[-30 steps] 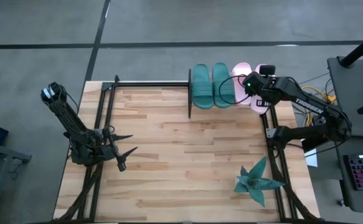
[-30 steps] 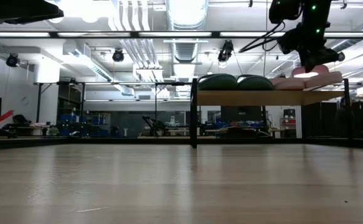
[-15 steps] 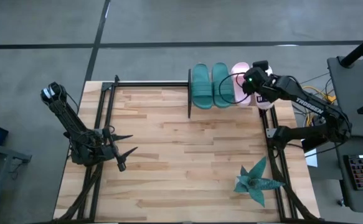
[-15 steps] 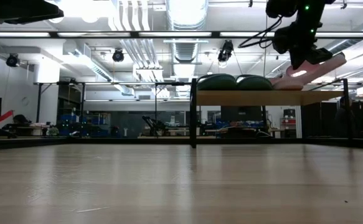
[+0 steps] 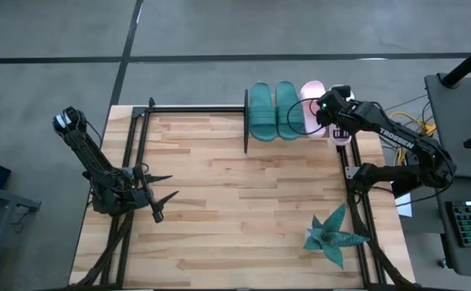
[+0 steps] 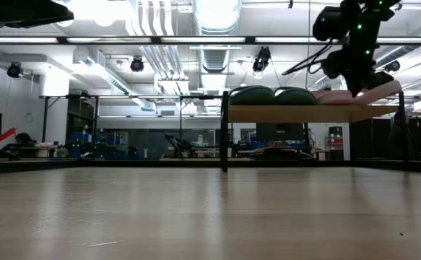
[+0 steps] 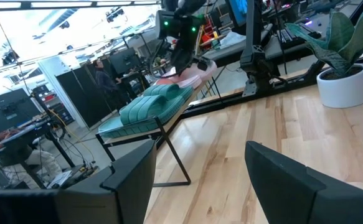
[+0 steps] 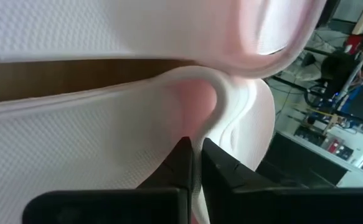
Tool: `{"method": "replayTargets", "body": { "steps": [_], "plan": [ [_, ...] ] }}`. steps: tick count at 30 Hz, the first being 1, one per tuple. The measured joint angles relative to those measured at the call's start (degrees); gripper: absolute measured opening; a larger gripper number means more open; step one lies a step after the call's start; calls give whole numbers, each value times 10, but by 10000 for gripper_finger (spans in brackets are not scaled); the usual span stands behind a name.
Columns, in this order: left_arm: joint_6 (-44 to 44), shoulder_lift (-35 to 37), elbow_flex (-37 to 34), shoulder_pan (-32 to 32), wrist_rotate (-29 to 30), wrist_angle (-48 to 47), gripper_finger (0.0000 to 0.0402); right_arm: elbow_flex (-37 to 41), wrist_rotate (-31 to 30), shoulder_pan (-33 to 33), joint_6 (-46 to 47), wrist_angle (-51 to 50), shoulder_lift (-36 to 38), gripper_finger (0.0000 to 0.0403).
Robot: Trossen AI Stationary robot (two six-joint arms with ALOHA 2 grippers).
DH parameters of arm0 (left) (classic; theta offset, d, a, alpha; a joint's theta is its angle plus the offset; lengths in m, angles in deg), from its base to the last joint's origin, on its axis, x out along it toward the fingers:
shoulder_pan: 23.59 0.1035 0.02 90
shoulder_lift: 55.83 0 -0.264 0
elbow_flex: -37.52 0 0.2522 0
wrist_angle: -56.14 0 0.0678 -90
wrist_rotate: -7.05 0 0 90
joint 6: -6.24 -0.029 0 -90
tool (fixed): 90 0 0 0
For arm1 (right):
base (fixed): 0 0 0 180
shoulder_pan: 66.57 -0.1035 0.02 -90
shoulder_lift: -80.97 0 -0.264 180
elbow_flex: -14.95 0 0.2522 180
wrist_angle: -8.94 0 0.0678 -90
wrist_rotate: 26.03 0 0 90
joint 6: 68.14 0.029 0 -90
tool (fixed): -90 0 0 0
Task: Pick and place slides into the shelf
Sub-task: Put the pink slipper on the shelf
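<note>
2 teal slides [image 5: 273,111], 2 pink slides [image 5: 311,113]

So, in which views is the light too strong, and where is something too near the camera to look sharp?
Low view: the ceiling lights are blown out white and the right tool is a dark silhouette against them. Left wrist view: the upper left is washed out, and the left tool's fingers are soft. Right wrist view: the pink slide fills the picture, very close and soft.

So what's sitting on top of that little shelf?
Two green slides and two pink ones lie on the shelf. The right gripper hides most of the last pink slide.
</note>
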Motion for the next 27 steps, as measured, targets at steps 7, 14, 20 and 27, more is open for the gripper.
{"method": "replayTargets", "body": {
  "steps": [7, 14, 20, 27],
  "plan": [
    [0, 0, 0, 0, 0, 0, 231, -13, -2, 0, 52, -3, 0, 27],
    [0, 0, 0, 0, 0, 0, 231, -41, 10, 0, 72, -24, 7, 96],
    [0, 0, 0, 0, 0, 0, 231, -66, 11, -2, 119, -29, 9, 148],
    [0, 0, 0, 0, 0, 0, 231, -130, 54, -2, 203, -86, 27, 156]
  ]
}}
